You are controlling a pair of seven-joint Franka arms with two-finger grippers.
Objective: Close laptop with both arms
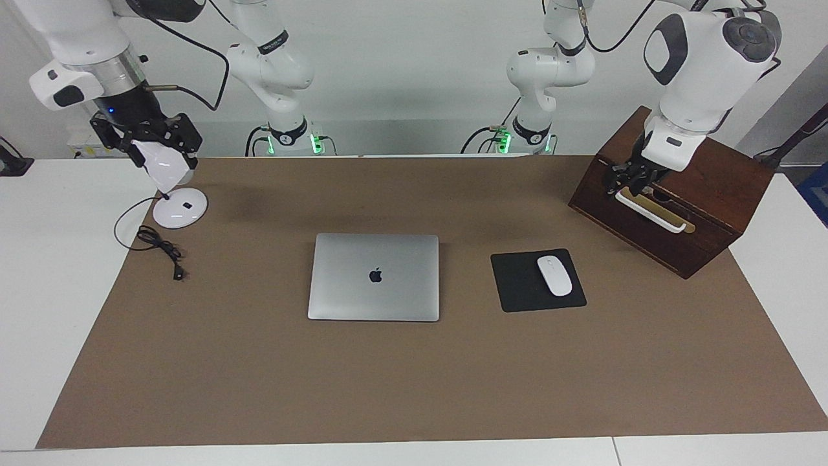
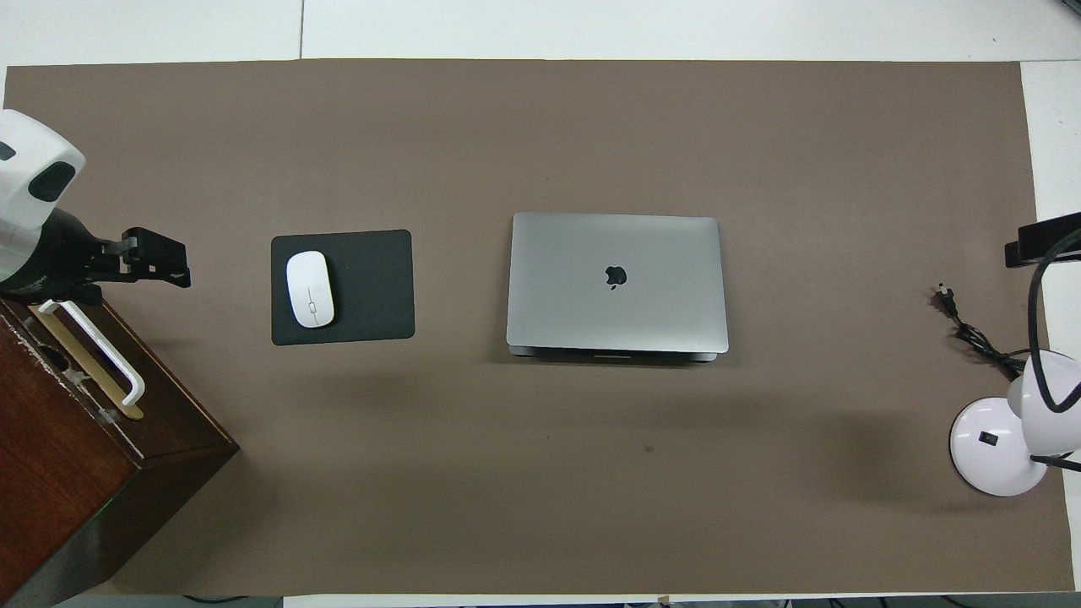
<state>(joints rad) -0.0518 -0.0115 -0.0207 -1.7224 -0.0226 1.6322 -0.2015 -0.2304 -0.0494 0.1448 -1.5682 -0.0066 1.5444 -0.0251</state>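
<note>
The silver-grey laptop (image 1: 374, 277) lies flat at the middle of the brown mat with its lid down and the dark apple logo facing up; it also shows in the overhead view (image 2: 616, 283). My left gripper (image 1: 626, 181) is over the wooden box, by the end of its white handle, and shows in the overhead view (image 2: 154, 257). My right gripper (image 1: 150, 139) is up over the white desk lamp at the right arm's end, and only its edge shows in the overhead view (image 2: 1043, 242). Both are well away from the laptop.
A black mouse pad (image 1: 517, 285) with a white mouse (image 1: 554, 276) lies beside the laptop toward the left arm's end. A dark wooden box (image 1: 673, 194) stands at that end. A white lamp (image 1: 180, 208) and its black cable (image 1: 162, 249) are at the right arm's end.
</note>
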